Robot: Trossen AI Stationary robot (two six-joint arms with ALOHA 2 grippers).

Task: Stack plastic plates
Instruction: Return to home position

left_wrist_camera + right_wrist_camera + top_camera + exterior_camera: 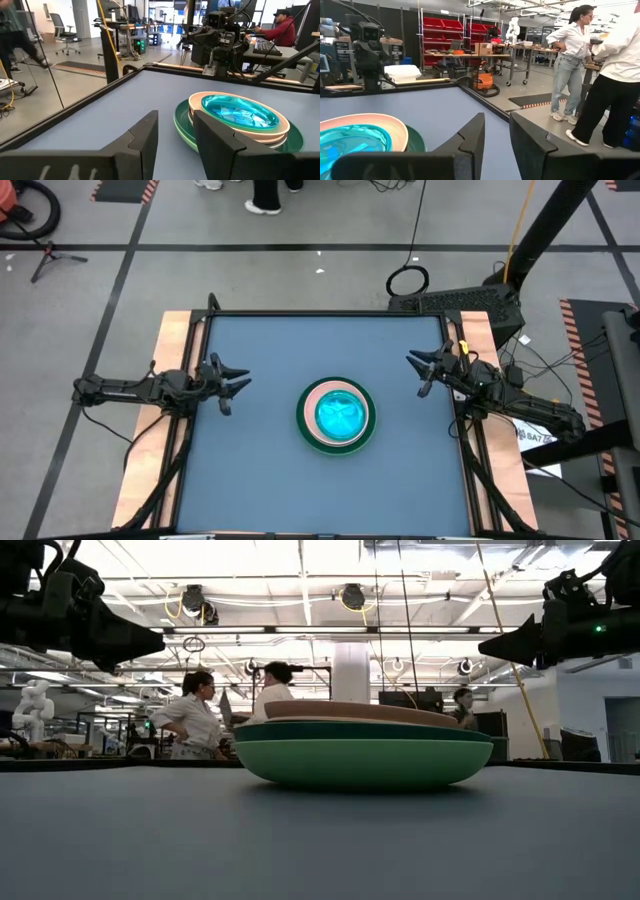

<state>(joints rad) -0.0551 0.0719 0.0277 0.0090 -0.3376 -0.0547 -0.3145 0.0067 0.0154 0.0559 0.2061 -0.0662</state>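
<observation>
The plastic plates sit in one stack (338, 416) near the middle of the blue table: green plates at the bottom, a pink one above, a translucent cyan one (239, 111) on top. The lowest green plate (360, 762) rests on the table. My left gripper (235, 385) hovers open at the table's left side, raised above the surface, pointing toward the stack. My right gripper (420, 373) hovers open at the right side, also raised. Neither touches anything.
The blue table (270, 470) has a raised dark rim with wooden borders (170, 340) outside it. Bare surface lies all around the stack. People stand beyond the far edge (200, 720), and another sits at a desk (282, 30).
</observation>
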